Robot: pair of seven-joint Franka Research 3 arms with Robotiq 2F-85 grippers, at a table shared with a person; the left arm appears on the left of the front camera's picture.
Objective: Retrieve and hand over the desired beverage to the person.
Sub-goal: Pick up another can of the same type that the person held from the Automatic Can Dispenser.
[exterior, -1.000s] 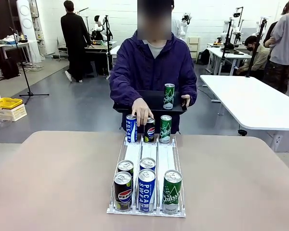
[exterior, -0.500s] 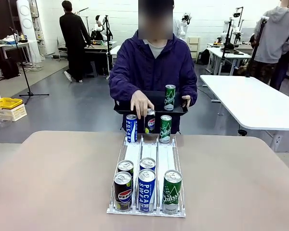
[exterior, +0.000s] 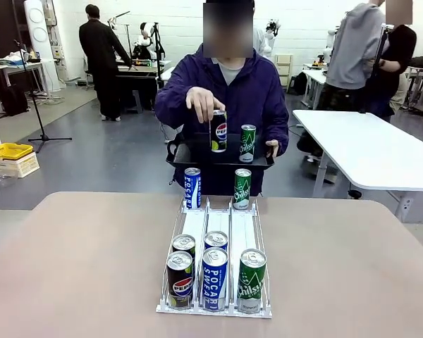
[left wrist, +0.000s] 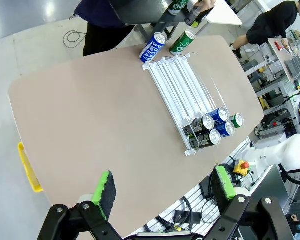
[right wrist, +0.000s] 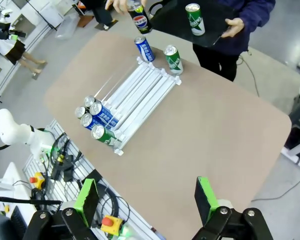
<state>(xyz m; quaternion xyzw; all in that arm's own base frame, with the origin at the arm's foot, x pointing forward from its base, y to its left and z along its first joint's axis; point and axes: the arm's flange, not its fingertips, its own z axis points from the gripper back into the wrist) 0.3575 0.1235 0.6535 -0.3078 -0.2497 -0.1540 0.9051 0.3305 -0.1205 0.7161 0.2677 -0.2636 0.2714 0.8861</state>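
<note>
1. Since a second ago the Pepsi can (exterior: pixel 218 131) has left the far middle lane of the rack (exterior: pixel 241 229). The person (exterior: pixel 257 98) now holds it by its top in a raised hand (exterior: pixel 204 101), above the tray (exterior: pixel 187 153).
2. We see the other hand (exterior: pixel 271 148) gripping the tray's edge. The tray sits level at waist height, with one green can (exterior: pixel 247 143) upright on it.
3. We find the left gripper (left wrist: pixel 164 185) high over the table (left wrist: pixel 90 125), jaws spread wide and empty.
4. The right gripper (right wrist: pixel 146 199) hangs the same way, released, with nothing between its pads.
5. We count nine cans in all:
   - Five near cans (exterior: pixel 214 278) stand at the rack's near end: two in the left lane, two in the middle and one on the right.
   - Two stand at the far end, a blue can (exterior: pixel 192 188) and a far green can (exterior: pixel 242 188), with the middle lane between them bare.
   - One is on the tray.
   - One is in the hand.
</note>
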